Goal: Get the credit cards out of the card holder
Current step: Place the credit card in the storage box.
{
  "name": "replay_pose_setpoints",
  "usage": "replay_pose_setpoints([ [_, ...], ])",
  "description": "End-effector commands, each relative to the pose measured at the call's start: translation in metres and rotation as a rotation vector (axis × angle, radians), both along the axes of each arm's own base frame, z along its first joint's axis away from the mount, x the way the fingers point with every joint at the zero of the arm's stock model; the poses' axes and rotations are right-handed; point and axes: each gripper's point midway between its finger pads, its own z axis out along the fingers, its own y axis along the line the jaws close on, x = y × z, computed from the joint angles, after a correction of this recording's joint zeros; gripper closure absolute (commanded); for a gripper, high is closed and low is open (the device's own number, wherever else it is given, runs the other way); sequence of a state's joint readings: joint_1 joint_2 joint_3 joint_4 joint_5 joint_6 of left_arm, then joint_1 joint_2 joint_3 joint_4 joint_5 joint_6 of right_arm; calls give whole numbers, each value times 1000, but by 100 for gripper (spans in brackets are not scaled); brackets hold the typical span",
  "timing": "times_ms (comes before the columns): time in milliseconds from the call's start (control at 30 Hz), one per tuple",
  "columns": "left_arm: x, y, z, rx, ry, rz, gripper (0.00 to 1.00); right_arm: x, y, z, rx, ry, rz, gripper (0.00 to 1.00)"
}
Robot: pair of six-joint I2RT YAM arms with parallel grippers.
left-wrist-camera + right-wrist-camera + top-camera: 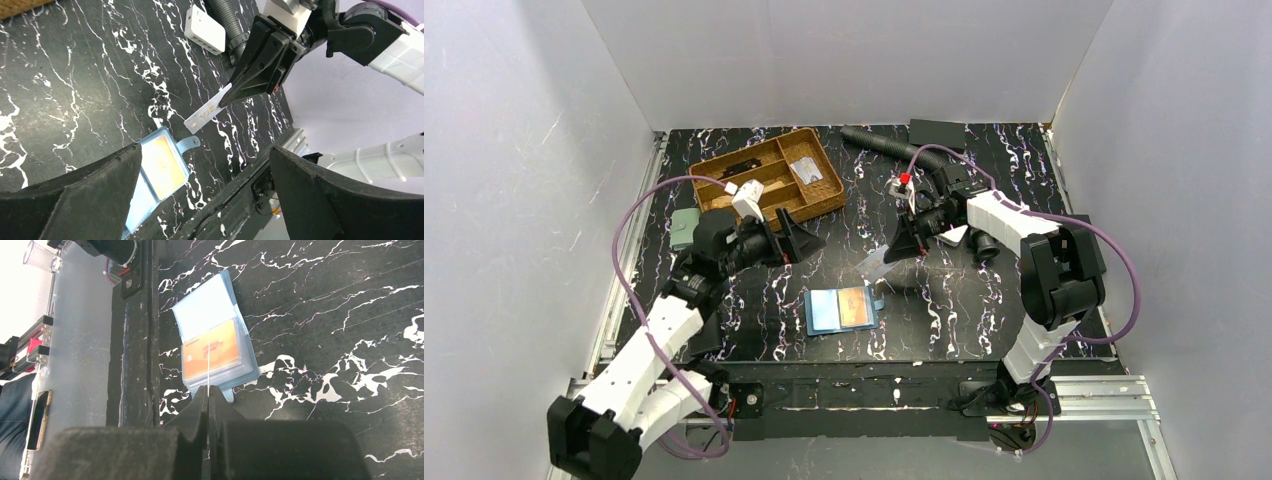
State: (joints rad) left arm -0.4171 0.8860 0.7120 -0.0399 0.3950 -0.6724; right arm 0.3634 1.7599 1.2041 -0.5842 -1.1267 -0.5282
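The card holder (841,310) lies open on the black marbled table, teal-blue with a small side tab. An orange credit card (856,307) still sits in its right half, which the right wrist view shows too (210,350). My right gripper (902,247) hovers above and to the right of the holder, shut on a pale whitish card (876,263). That card (204,114) slants down from the closed fingers in the left wrist view, and it is a thin edge-on line (207,362) in the right wrist view. My left gripper (809,238) is open and empty, up and to the left of the holder (161,169).
A wooden divided tray (822,195) holding small items stands at the back left. A pale green pouch (684,228) lies left of the left arm. A black ribbed hose (889,145) and a dark wallet (936,132) lie at the back. A white rounded box (205,30) sits near the hose.
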Motion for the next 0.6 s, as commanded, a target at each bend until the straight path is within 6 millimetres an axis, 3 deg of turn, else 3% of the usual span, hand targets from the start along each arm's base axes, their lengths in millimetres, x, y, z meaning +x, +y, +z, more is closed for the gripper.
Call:
replay_pose_setpoints([
  [0,9,-15,20,-81,7,-115,2,6,-1,19,20,-70,14,99],
  [300,25,-39,5,-131,54,-233,4,32,-2,30,19,-35,-131,99],
  [567,35,-67,0,-223,24,-192,6,53,6,56,15,75,-254,99],
])
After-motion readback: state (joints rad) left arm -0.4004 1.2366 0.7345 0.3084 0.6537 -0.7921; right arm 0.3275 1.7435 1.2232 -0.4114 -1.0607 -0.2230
